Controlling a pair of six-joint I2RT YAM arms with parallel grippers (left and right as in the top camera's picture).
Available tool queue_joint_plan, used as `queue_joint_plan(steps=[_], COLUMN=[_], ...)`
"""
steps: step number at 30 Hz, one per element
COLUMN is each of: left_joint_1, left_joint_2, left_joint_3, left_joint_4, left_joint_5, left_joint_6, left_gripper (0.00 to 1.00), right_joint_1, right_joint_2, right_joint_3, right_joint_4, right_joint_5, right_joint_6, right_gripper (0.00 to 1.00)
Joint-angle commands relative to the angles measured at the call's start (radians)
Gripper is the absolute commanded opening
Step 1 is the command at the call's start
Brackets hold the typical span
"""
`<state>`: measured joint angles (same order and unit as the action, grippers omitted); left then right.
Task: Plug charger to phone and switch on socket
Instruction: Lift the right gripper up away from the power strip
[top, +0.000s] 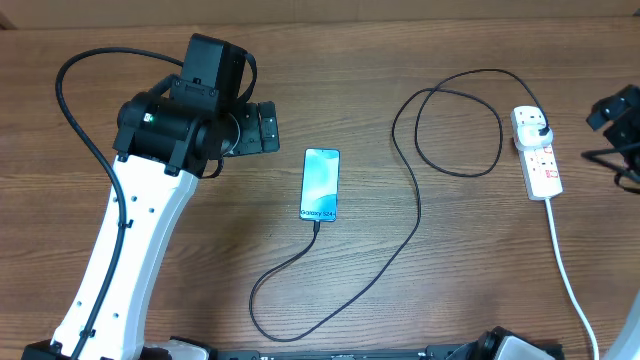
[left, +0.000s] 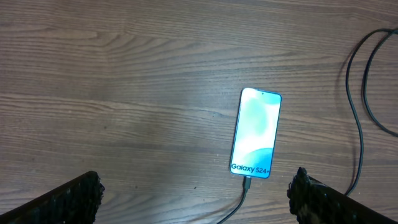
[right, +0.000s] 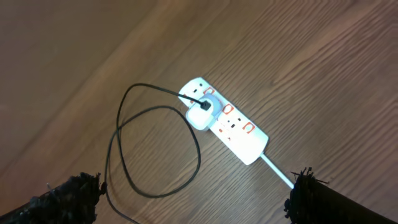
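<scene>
The left gripper (left: 196, 186) and right gripper (right: 196, 186) both hang with fingers wide apart, holding nothing, and the charger (top: 418, 200) sits plugged into the phone (top: 320, 185) and the socket (top: 540, 160).

table (top: 330, 60) | brown wood | grain running left to right

Left gripper (left: 196, 194) aloft, facing down, jaws spread wide, right gripper (right: 198, 194) likewise

A brown wood-grain table (top: 400, 40) fills every view, evenly lit.
</scene>
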<state>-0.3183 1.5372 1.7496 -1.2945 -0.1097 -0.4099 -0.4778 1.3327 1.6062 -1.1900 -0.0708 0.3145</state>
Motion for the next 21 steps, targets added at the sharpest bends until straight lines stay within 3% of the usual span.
queue_joint_plan(steps=[1,21], left_joint_1=[0.005,0.006], left_joint_2=[-0.004,-0.004], left_joint_3=[0.02,0.02], left_joint_4=[-0.002,-0.002], left_joint_5=[-0.013,-0.013], left_joint_6=[0.021,0.021], left_gripper=[1.0,1.0], right_joint_1=[0.004,0.004], right_joint_2=[-0.014,-0.006], right_joint_3=[0.007,0.004], right_joint_4=[-0.008,-0.01], right_joint_5=[0.036,0.036], right_joint_6=[0.012,0.012], right_gripper=[1.0,1.0])
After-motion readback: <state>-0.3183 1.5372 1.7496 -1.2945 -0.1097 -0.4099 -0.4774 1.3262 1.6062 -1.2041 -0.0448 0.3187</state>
